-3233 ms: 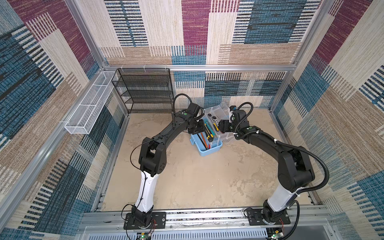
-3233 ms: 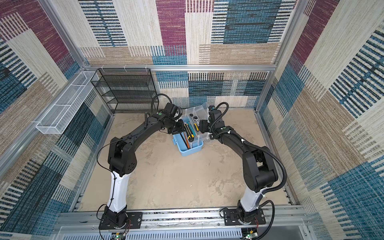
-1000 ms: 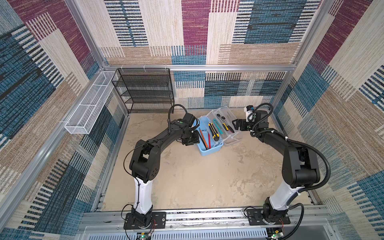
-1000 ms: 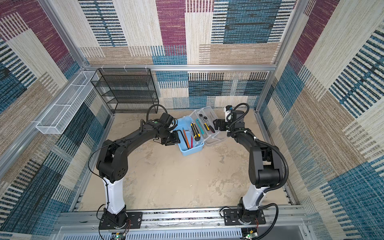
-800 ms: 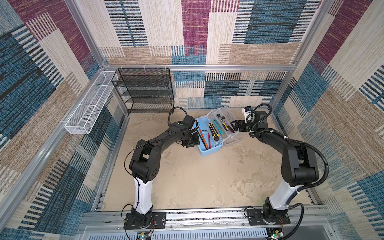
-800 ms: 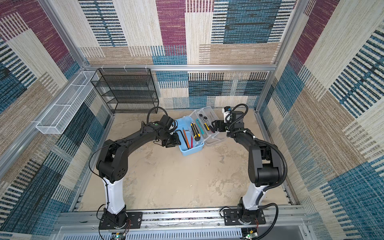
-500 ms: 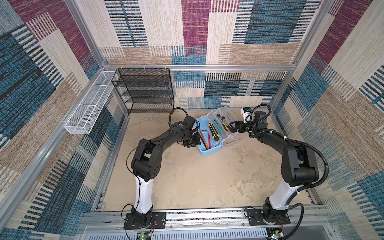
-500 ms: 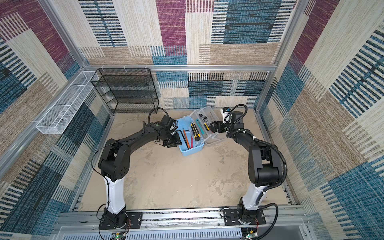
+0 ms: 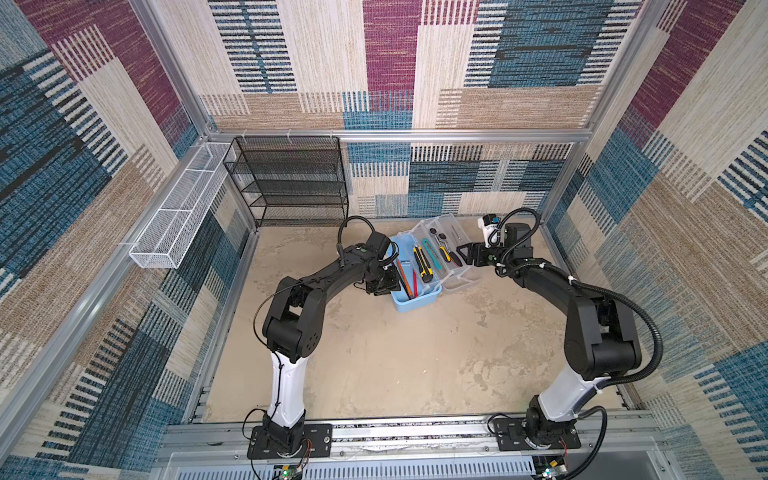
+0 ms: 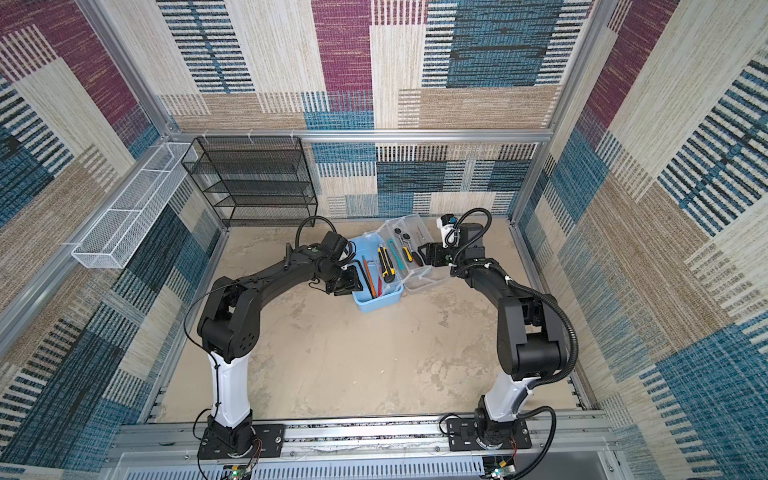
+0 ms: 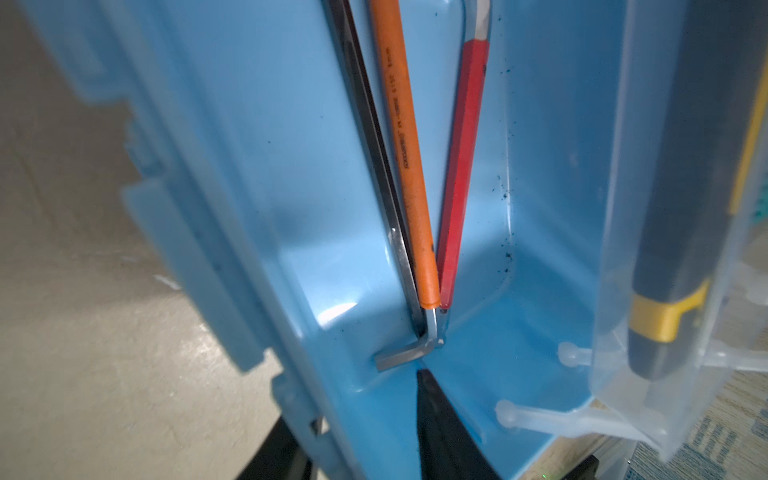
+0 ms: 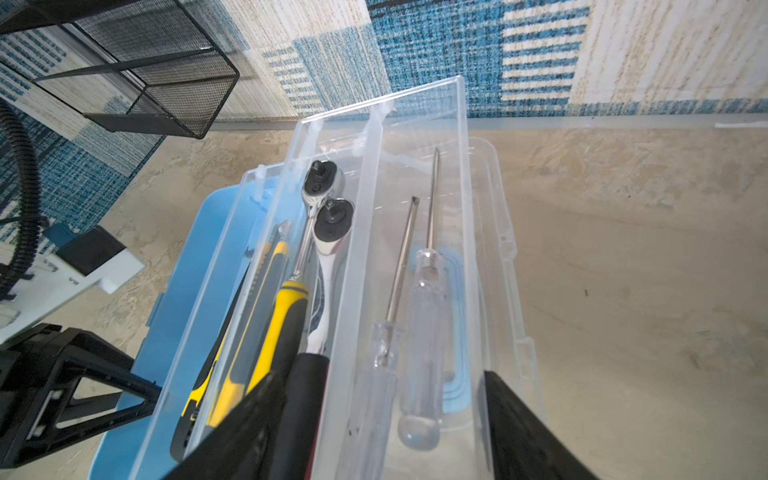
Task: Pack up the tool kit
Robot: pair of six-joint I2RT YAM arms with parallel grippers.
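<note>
The tool kit's light-blue case (image 9: 415, 297) (image 10: 376, 303) lies open at the back middle, with clear trays (image 12: 415, 124) fanned out to its right. Orange (image 11: 405, 158), red (image 11: 461, 178) and bare-steel hex keys (image 11: 399, 357) lie in the blue bottom. Utility knives (image 9: 422, 262), two ratchets (image 12: 328, 216) and clear-handled screwdrivers (image 12: 419, 332) fill the trays. My left gripper (image 9: 388, 282) (image 11: 353, 399) is part open on the case's left wall, one finger inside and one outside. My right gripper (image 9: 463, 254) (image 12: 380, 376) is open, astride the screwdriver tray's near end.
A black wire-mesh rack (image 9: 291, 183) stands against the back wall to the left of the case. A long white mesh basket (image 9: 178, 208) hangs on the left wall. The case's clear lid lies flat under the trays, just right of the blue bottom.
Three seconds ago both grippers were over the folded case. In the last second the right gripper has crept left onto the tray end and its jaws have narrowed. The left arm has barely moved.
</note>
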